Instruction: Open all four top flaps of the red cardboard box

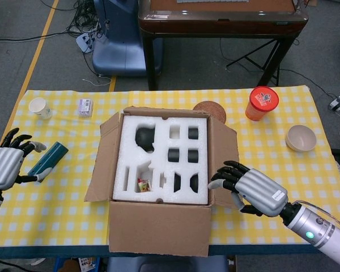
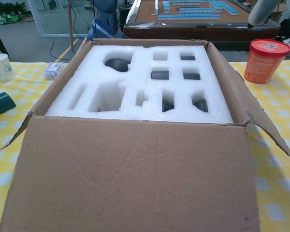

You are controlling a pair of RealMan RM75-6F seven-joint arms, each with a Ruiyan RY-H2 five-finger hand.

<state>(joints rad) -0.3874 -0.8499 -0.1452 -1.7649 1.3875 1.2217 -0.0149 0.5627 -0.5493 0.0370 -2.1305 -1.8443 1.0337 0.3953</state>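
Observation:
The cardboard box sits mid-table, its white foam insert exposed. The left flap, right flap and narrow back flap stand out from the box. The front flap hangs down over the table's near edge, and it fills the lower chest view below the foam. My right hand hovers at the right flap's outer edge with its fingers apart, holding nothing. My left hand hovers at the far left, fingers spread and empty.
A teal block lies just beside my left hand. A paper cup and a small packet sit at the back left. A brown coaster, an orange lidded tub and a beige bowl stand to the right.

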